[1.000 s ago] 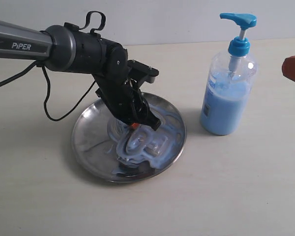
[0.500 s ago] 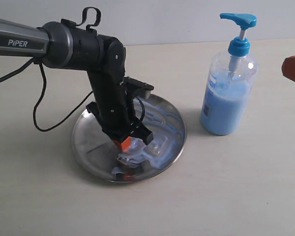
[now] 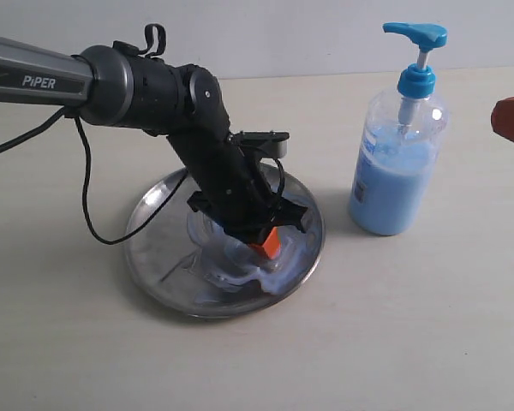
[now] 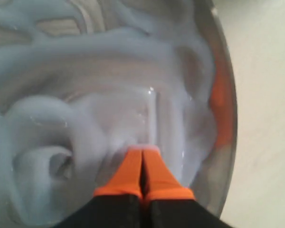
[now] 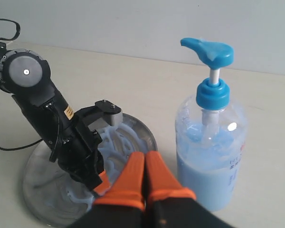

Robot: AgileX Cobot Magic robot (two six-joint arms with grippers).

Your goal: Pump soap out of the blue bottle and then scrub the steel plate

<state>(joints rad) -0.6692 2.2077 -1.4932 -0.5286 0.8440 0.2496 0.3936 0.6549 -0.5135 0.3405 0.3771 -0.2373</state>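
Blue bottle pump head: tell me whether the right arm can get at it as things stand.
Probably yes. The pump head stands clear atop the upright blue bottle, nothing lies between it and the shut right end effector, and the left end effector is down on the steel plate.

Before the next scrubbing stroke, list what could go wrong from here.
1. The shut left gripper works near the steel plate rim on the blue bottle side. Nothing holds the plate, so it may slide or tip.
2. Soap is smeared over the plate's middle and bottle side and could spill onto the table.
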